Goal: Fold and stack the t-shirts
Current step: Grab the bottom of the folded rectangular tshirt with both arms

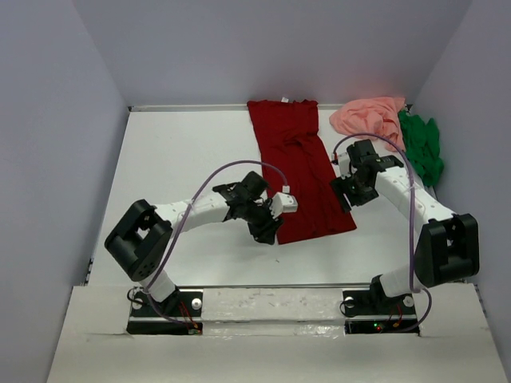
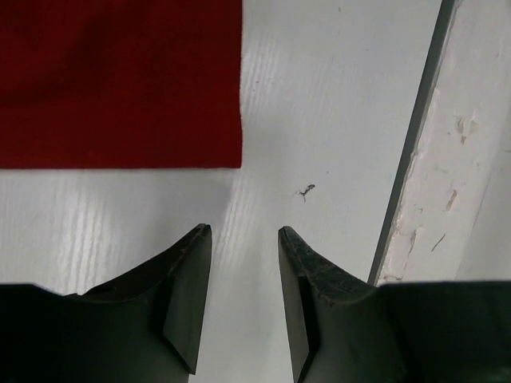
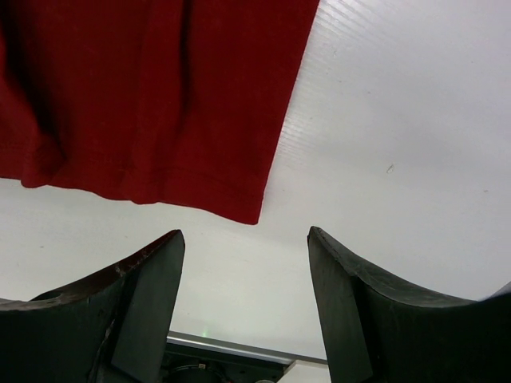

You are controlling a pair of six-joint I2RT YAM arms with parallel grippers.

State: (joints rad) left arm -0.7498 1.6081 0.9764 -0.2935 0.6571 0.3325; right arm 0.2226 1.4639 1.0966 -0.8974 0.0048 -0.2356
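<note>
Three shirts: they all lie on my flat white table (image 1: 184, 159).
In the middle: the soft dark red cloth t-shirt (image 1: 297, 159) is a long strip. It runs from the back edge toward me.
Back right: the soft salmon pink cloth t-shirt (image 1: 369, 116) sits in a bunch, near the top of the red one.
Far right: the bright green cloth t-shirt (image 1: 421, 148) is all crumpled and touches the pink one.
Left side: my left pincer (image 1: 270, 230) hangs just beside the near left corner of the red strip. Its fingers are spread a little, with nothing between them.
Right side: my right pincer (image 1: 345, 191) hangs by the right edge of the red strip. It is spread wide and pinches nothing.
</note>
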